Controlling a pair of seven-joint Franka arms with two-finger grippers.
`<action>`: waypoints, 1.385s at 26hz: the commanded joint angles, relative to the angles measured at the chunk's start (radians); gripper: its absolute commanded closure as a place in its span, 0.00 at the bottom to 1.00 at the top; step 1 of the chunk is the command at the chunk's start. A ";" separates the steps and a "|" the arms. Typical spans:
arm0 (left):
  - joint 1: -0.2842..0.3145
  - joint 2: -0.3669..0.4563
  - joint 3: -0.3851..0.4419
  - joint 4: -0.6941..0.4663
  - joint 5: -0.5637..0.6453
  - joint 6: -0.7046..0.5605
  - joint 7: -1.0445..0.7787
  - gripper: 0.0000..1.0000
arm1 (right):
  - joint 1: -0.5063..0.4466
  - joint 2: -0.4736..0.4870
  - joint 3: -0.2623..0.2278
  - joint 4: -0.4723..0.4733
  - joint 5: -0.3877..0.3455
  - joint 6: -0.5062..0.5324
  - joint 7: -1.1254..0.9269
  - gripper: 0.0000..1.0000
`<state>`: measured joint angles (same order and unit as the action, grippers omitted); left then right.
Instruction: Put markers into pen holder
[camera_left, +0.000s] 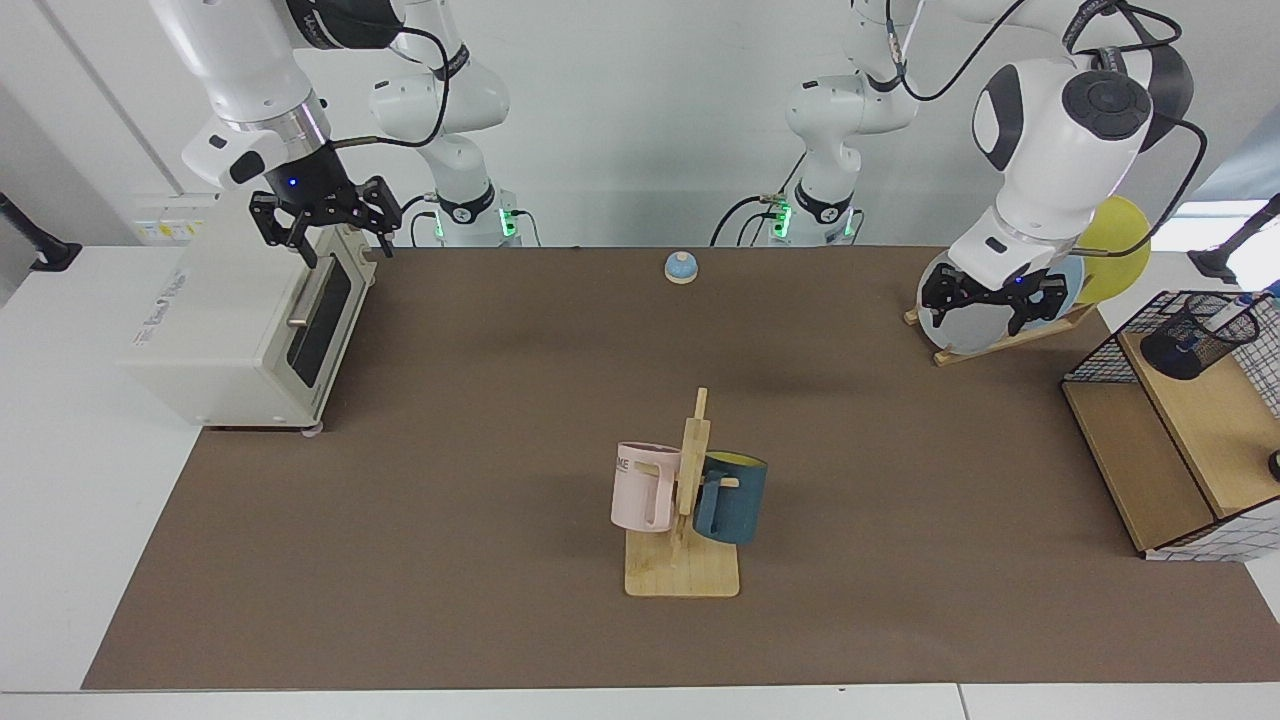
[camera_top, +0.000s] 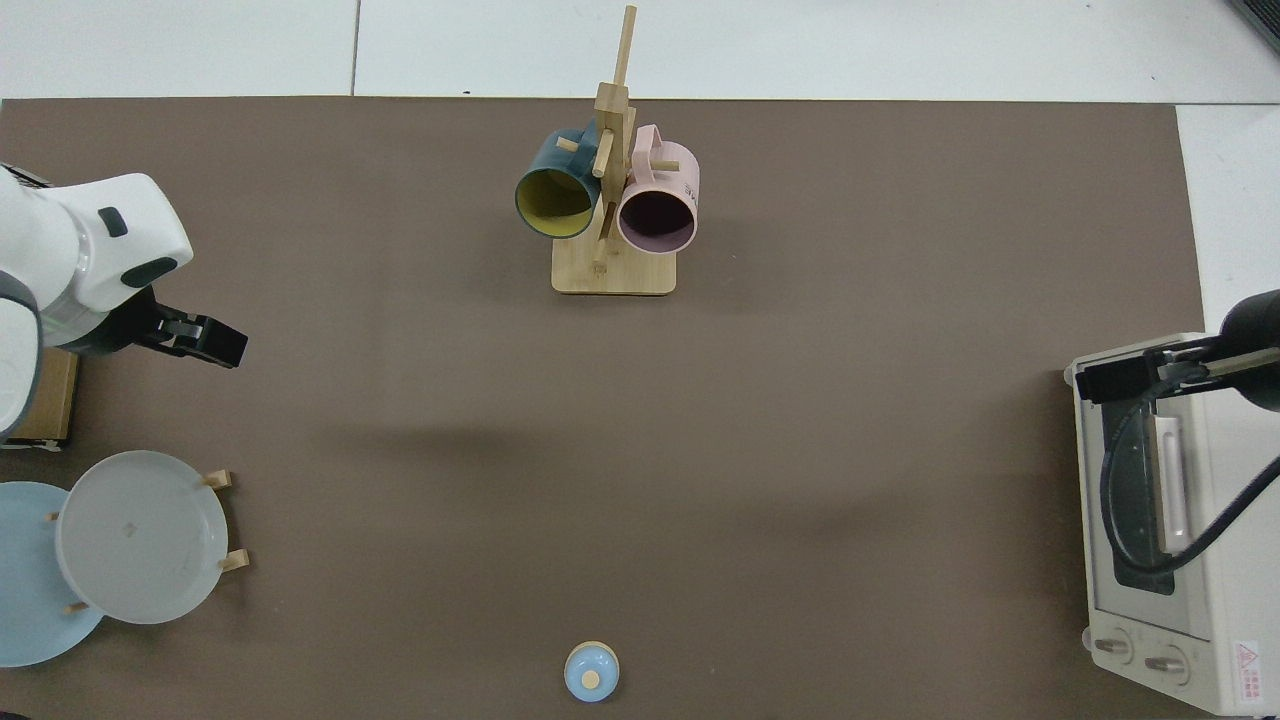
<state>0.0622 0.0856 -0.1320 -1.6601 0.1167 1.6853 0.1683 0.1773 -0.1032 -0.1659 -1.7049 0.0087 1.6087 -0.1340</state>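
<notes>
Marker (camera_left: 1222, 314) upright in pen holder (camera_left: 1196, 336) on the wire rack's (camera_left: 1170, 460) wooden shelf. Left pincer (camera_left: 986, 296) spread, empty, in front of the plates (camera_left: 965, 320), well apart from the holder. Right pincer (camera_left: 322, 222) spread, waiting above the toaster oven (camera_left: 245, 325).

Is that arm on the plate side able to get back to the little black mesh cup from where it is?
Probably yes. The left gripper hangs open and empty by the plates, and the pen holder sits uncovered on the rack, with nothing between them.

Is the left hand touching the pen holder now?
Apart. The facing view shows the left hand in front of the plates, with open space and the rack's wire edge between it and the pen holder.
</notes>
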 joint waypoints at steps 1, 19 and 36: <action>0.030 -0.024 0.070 -0.023 -0.114 -0.001 -0.079 0.00 | -0.015 -0.012 0.009 -0.016 -0.006 0.022 -0.026 0.00; -0.010 -0.219 0.100 -0.101 -0.121 0.002 -0.096 0.00 | -0.016 -0.012 0.009 -0.016 -0.006 0.022 -0.026 0.00; -0.123 -0.121 0.172 0.060 -0.123 -0.041 -0.162 0.00 | -0.016 -0.012 0.009 -0.016 -0.004 0.022 -0.027 0.00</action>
<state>-0.0100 -0.0546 -0.0163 -1.6282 0.0075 1.6731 0.0178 0.1773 -0.1032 -0.1659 -1.7049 0.0087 1.6096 -0.1340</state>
